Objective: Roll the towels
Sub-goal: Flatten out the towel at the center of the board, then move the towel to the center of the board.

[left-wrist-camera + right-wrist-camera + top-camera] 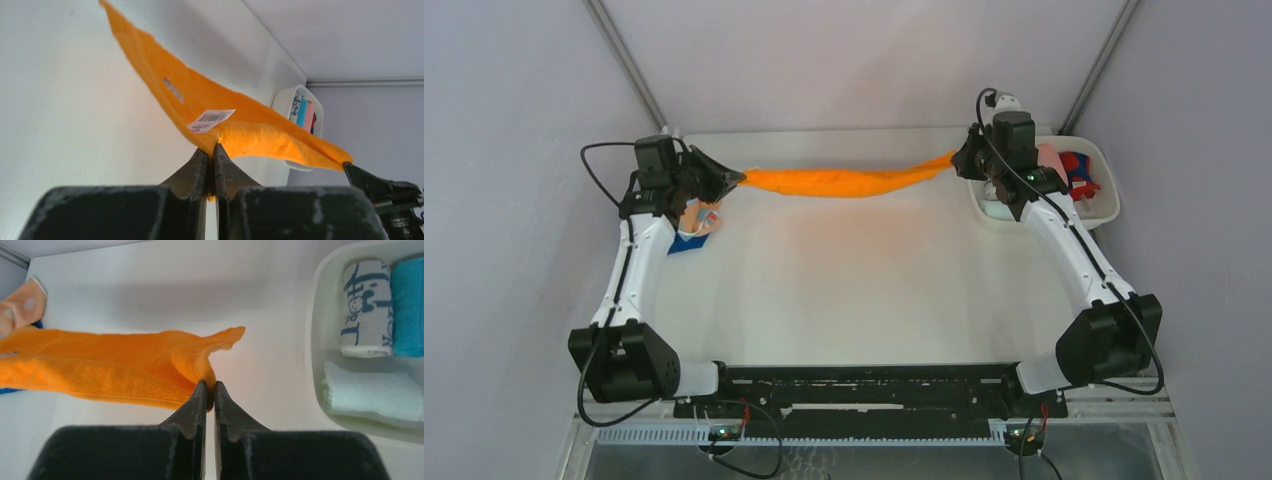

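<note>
A bright orange towel (pixel 849 181) hangs stretched above the far part of the table between both grippers. My left gripper (pixel 740 179) is shut on its left end; in the left wrist view (pixel 212 149) the cloth (pixel 250 132) with a barcode label is pinched between the jaws. My right gripper (pixel 957 158) is shut on its right end, seen in the right wrist view (pixel 210 388) with the towel (pixel 110 367) running left. A peach spotted towel (pixel 708 215) and a dark blue one (pixel 689 245) lie under the left gripper.
A white oval tray (pixel 1096 214) at the far right holds rolled towels: a patterned one (pixel 365 307), a turquoise one (pixel 407 305) and a pale mint one (pixel 372 395). Grey walls close in the table on three sides.
</note>
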Controlling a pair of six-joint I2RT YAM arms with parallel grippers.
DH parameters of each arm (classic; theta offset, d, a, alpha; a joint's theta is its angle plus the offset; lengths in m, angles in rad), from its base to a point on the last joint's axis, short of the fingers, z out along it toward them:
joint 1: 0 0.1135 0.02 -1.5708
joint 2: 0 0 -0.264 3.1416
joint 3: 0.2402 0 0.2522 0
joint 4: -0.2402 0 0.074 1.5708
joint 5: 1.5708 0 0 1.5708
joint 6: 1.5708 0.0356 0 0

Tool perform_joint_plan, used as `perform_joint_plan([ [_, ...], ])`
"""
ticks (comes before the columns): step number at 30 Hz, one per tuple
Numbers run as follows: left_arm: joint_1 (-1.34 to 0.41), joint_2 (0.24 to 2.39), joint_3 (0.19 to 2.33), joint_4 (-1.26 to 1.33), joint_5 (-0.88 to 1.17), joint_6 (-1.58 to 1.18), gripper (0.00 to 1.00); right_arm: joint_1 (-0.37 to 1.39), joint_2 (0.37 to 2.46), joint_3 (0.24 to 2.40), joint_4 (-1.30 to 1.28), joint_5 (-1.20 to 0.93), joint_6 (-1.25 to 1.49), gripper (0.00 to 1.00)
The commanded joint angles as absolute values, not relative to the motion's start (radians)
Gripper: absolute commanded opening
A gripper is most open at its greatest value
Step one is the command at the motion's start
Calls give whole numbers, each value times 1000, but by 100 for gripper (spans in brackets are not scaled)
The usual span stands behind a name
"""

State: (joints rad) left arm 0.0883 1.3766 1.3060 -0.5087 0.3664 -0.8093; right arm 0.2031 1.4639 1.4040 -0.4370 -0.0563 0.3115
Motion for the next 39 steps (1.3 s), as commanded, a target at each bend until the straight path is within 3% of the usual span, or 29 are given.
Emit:
perform_joint_plan([
  [1,92,1248,1145,-478,374,-772,11,199,1370,1288,-369,-80,356,0],
  [11,90,1222,580,-333,348,-831,11,220,1362,851,-337,-71,463,0],
  [15,90,1200,483,-331,319,-828,17,245,1353,745,-355,-30,494,1],
  [18,89,1150,436,-363,298,-822,25,271,1347,705,-386,-7,521,10],
  [21,90,1049,388,-416,264,-840,39,315,1311,686,-441,38,535,28],
  [24,89,909,375,-504,197,-853,54,363,1242,686,-501,120,542,42],
  [28,88,753,451,-644,84,-823,67,367,1153,708,-516,140,502,46],
  [32,51,772,583,-673,65,-773,69,372,1156,744,-453,52,455,46],
  [39,-117,1084,708,-519,112,-776,64,373,1301,774,-333,-33,474,46],
])
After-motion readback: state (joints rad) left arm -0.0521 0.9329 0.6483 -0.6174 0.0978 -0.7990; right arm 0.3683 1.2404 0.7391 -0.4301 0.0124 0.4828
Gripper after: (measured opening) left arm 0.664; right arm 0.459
